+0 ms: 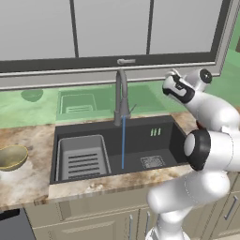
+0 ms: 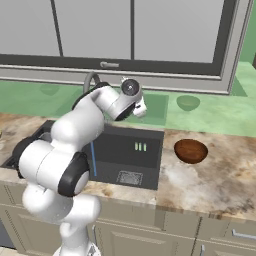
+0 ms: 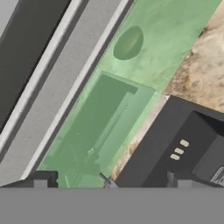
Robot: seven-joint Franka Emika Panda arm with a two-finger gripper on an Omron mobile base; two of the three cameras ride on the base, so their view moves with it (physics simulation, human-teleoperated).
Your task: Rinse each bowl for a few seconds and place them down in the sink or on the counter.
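The olive-gold bowl (image 1: 11,157) sits upright on the counter (image 1: 28,180) left of the sink (image 1: 140,136). On the right stretch of counter (image 2: 215,180) rests the reddish-brown bowl (image 2: 190,150). My gripper (image 2: 142,109) hangs high above the sink's back right corner, near the green backsplash and well apart from both bowls. In the hand view its fingertips (image 3: 41,181) stand wide apart with nothing between them, so the gripper (image 3: 109,183) is open. From the left base view the gripper (image 1: 169,78) is right of the faucet.
A grey faucet (image 1: 121,96) rises behind the sink, and a thin blue stream of water (image 1: 123,143) falls from it into the basin. A lighter grey slotted tray (image 1: 83,157) lies in the sink's left half. A window frame runs above the backsplash.
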